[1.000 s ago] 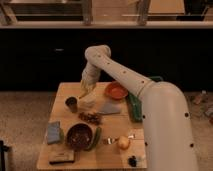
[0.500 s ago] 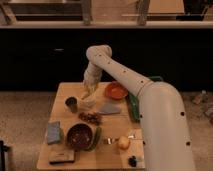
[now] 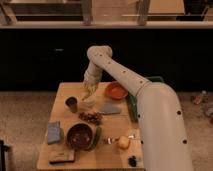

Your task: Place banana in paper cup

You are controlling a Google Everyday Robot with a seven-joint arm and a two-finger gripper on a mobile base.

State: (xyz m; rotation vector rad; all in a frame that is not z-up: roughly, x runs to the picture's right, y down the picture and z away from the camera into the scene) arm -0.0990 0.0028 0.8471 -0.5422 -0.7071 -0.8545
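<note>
Banana (image 3: 89, 102): small and pale yellow, at the rear middle of the desk (image 3: 64, 91), right under the gripper and just right of the paper cup, not in it. Whether it lies on the desk or hangs clear of it cannot be told.
Cloth (image 3: 53, 132): blue-grey, folded, at the left edge.
Block (image 3: 62, 156): flat and dark, at the front left corner.
Paper cup (image 3: 71, 103): small, dark brown, upright, at the rear left.
Bowl (image 3: 80, 135): dark and round, just right of the cloth.
Gripper (image 3: 90, 92): points down over the banana. Whether it is clenched on it or released cannot be told.
Grapes (image 3: 91, 117): a dark reddish cluster between the banana and the bowl.
Vegetable (image 3: 95, 138): long and dark green, lying against the bowl's right side.
Sheet (image 3: 111, 108): flat and grey, right of the banana.
Dish (image 3: 116, 90): orange-red, at the rear right.
Round fruit (image 3: 123, 143): yellow-orange, at the front right.
Arm (image 3: 150, 105): white, arching from the lower right over the desk.
</note>
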